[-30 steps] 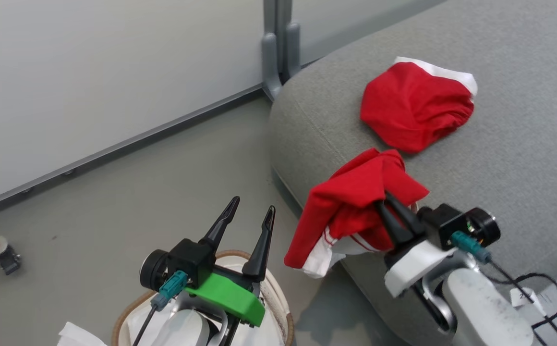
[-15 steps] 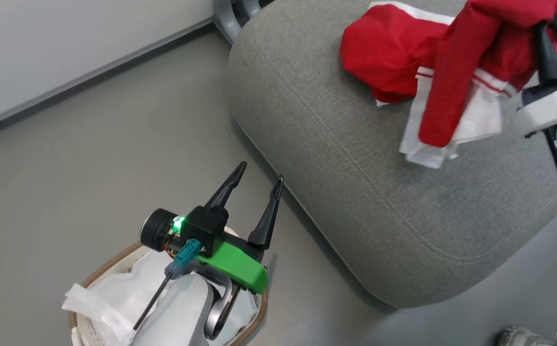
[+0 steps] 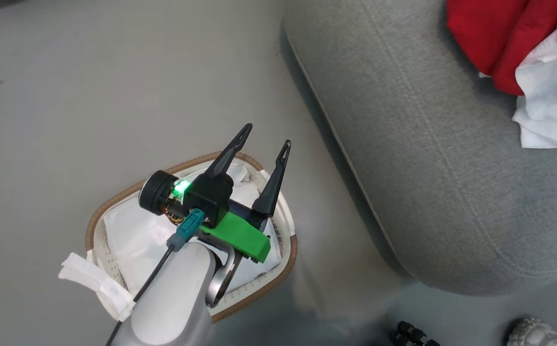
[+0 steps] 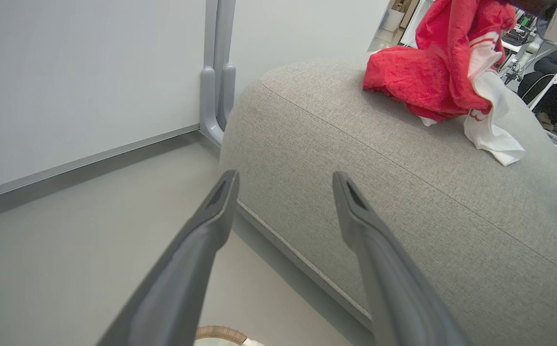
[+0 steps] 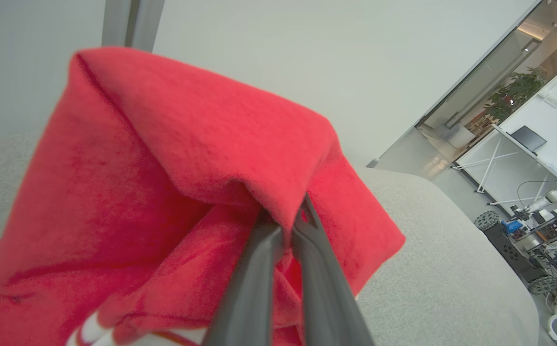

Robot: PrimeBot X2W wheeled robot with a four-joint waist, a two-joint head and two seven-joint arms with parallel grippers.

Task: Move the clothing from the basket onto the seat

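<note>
The right wrist cam gets the grip up close: the right pincer (image 5: 292, 217) is clamped tight on a fold of soft bright red fabric clothing (image 5: 163, 163), which bunches over both fingers, white red-striped trim peeking below. The head cam instead shows the left pincer (image 3: 268, 134), spread wide with nothing between its fingers, hovering over the small oval cream perforated plastic basket (image 3: 129, 191) with a brown woven rim and a crumpled white plastic liner (image 3: 129, 235) inside. On the left wrist cam the big grey woven upholstered seat (image 4: 403, 202) sits just past the fingertips, with the red heap on top, white tail draped on the cushion.
</note>
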